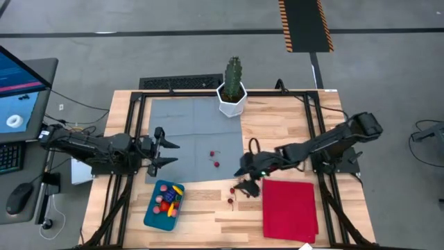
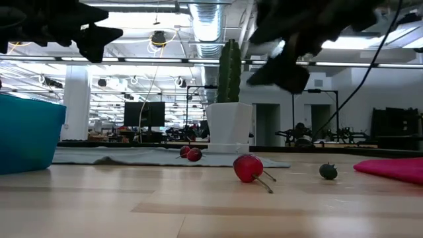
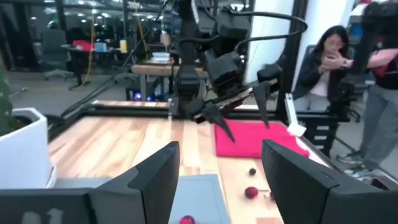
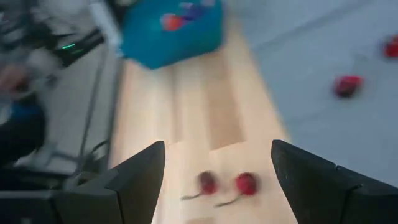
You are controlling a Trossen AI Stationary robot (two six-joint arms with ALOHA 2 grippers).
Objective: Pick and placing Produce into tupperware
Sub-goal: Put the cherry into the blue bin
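From above, the teal tupperware point(image 1: 164, 204) sat on the wood at the grey mat's point(image 1: 187, 132) front edge, several produce pieces inside. Left gripper point(image 1: 164, 147) hovered over the mat, fingers spread, empty. Right gripper point(image 1: 247, 175) hung near the red cloth point(image 1: 289, 208), open, above two cherries point(image 1: 231, 195) on wood; two more red pieces point(image 1: 214, 158) lay on the mat.

Low view: red cherry point(image 2: 248, 168) and dark one point(image 2: 328, 172) lay on the table, cactus pot point(image 2: 229, 127) behind.

Left wrist: fingers point(image 3: 155, 177) apart, nothing held.

Right wrist: fingers point(image 4: 140, 172) wide open over both cherries point(image 4: 226, 183).
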